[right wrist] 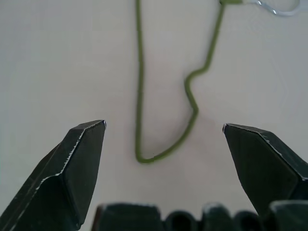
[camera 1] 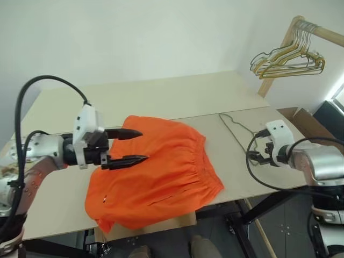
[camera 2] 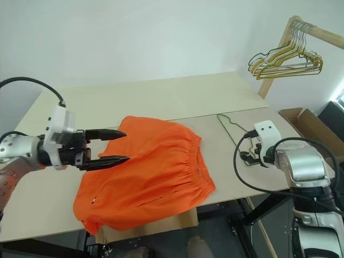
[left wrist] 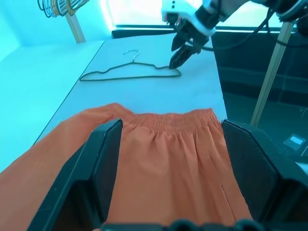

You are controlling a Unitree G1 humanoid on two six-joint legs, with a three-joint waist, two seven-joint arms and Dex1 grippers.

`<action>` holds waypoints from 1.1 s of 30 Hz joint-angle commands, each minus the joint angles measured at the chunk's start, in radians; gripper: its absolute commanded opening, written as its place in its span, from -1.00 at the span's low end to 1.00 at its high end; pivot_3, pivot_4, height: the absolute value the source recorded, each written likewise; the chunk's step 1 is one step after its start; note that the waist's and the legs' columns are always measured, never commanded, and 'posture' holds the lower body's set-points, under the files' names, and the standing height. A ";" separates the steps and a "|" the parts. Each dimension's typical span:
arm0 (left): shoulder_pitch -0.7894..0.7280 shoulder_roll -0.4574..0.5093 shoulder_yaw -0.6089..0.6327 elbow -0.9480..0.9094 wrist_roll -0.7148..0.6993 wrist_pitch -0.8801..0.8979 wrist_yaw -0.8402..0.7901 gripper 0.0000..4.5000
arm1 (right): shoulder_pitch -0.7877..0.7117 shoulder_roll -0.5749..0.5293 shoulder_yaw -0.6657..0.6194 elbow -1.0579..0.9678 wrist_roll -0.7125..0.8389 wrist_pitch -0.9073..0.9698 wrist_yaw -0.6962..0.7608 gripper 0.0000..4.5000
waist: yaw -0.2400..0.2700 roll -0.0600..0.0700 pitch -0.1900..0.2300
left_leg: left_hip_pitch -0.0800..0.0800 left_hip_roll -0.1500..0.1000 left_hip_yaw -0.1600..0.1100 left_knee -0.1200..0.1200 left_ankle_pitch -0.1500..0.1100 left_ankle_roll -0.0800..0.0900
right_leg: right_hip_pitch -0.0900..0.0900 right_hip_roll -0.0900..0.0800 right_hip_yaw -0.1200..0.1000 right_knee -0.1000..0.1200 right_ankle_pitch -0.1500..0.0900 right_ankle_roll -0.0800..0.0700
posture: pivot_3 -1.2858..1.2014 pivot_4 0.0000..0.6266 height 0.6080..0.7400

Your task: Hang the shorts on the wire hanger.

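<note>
Left tool (camera 1: 130, 145) hovers spread over the shorts (camera 1: 161, 172), flat on the worktop (camera 1: 161, 97). Right tool (right wrist: 163, 139), fingers apart, hangs above the hanger (camera 1: 236, 127) lying beside them. Nothing gripped; hanging not started.

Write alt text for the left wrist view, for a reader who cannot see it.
Bright orange shorts lie flat on a pale table, framed by the two black fingers of the open left claw above them. Beyond the waistband, a thin wire hanger lies on the table, with the right claw just above one of its ends.
</note>
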 commanded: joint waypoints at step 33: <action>0.002 -0.005 0.008 -0.033 0.022 -0.008 -0.039 0.59 | -0.138 0.249 -0.466 0.198 0.089 0.296 -0.316 -0.98 | -0.068 0.000 0.000 | 0.001 0.001 -0.001 0.000 0.000 0.000 | 0.002 0.003 -0.001 0.000 0.000 0.000 | -0.13 -0.87 1.00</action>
